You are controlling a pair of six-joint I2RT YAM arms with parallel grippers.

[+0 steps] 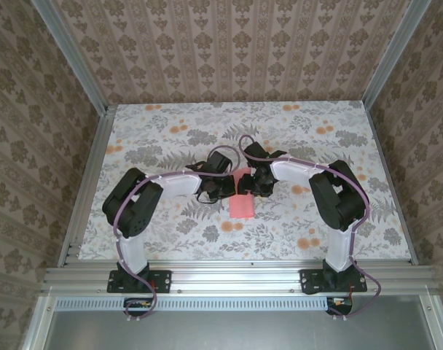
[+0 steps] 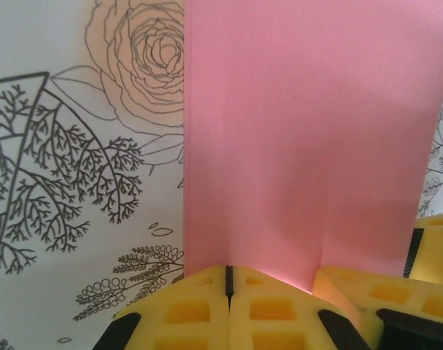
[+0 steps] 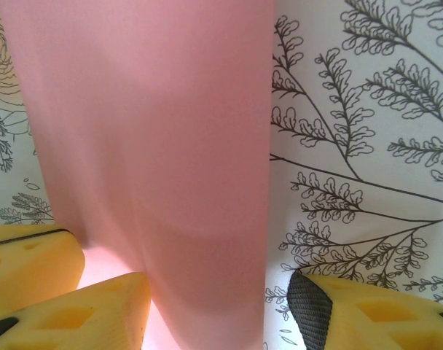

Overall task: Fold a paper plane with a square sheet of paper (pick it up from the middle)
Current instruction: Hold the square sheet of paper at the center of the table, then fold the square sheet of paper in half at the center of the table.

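Folded pink paper (image 1: 243,207) in the middle of the table (image 1: 156,138); on its left, left gripper (image 2: 227,275) squeezed shut, tips touching the paper's edge; on its right, right gripper (image 3: 220,286) loose, jaws apart.

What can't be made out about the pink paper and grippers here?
Top view: pink paper, middle partly hidden under left gripper and right gripper; folds too small.
Left wrist: left gripper shut; its fingers hide whether paper is pinched.
Right wrist: paper cut off at top and bottom edges.
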